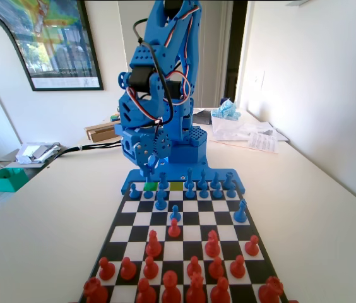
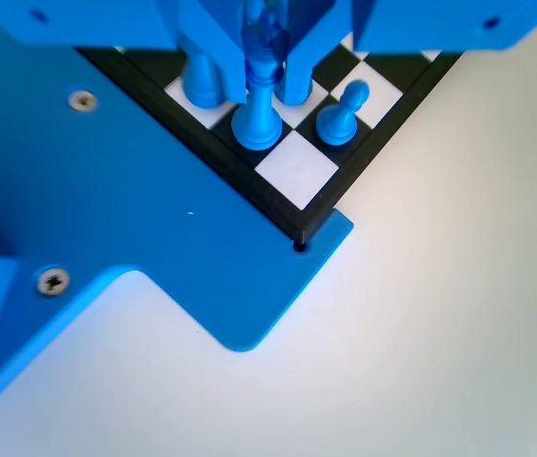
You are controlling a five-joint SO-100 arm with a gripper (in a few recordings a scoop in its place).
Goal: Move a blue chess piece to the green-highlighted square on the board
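In the wrist view my gripper (image 2: 263,88) hangs over the board's (image 2: 343,195) corner, its jaws closed on the upper part of a tall blue chess piece (image 2: 257,124). The piece stands upright with its base on or just above the dark square beside the empty white corner square. In the fixed view the gripper (image 1: 149,169) is low at the far left of the board (image 1: 122,228), with the piece (image 1: 148,188) at the green-highlighted square (image 1: 152,186). A yellow-green square (image 1: 177,186) lies two squares to the right.
A blue pawn (image 2: 337,119) stands one square away from the held piece, and another blue piece (image 2: 202,81) is behind the left jaw. Several blue pieces (image 1: 209,186) fill the far rows. Red pieces (image 1: 172,278) crowd the near rows. A green box (image 1: 6,178) sits far left.
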